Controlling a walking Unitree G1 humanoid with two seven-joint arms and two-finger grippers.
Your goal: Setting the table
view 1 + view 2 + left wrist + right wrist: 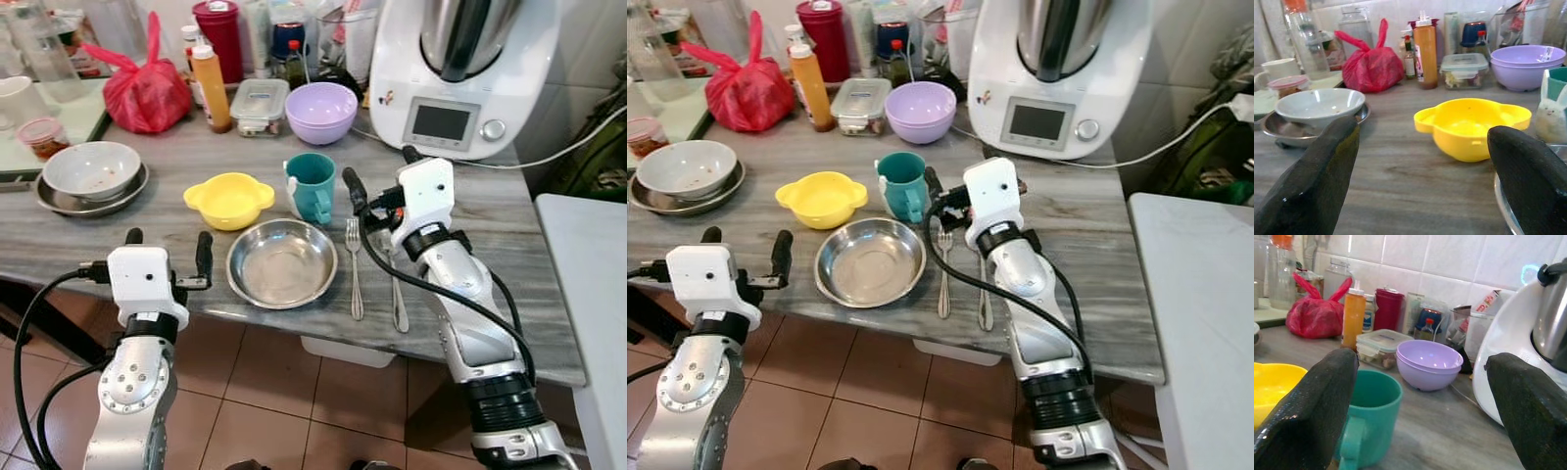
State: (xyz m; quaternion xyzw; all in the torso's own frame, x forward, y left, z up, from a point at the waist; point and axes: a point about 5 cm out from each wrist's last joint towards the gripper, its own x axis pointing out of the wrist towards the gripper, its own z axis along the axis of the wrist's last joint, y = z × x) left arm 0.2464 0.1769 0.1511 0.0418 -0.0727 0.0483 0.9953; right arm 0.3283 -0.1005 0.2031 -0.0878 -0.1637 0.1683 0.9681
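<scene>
The left hand point(168, 245) hovered at the near edge of the grey tabletop point(509, 225), fingers spread and holding nothing. Just to its right lay the steel plate point(282, 262), with the yellow bowl point(229, 200) behind it and the teal mug point(312, 186) beside that bowl. To the right of the plate, the fork point(355, 266) and spoon point(397, 294) lay parallel, handles toward the near edge. The right hand point(380, 174) was above the tops of the cutlery, just right of the mug, fingers spread and empty. Behind it stood the purple bowl point(320, 111) and the white kitchen appliance point(458, 73).
</scene>
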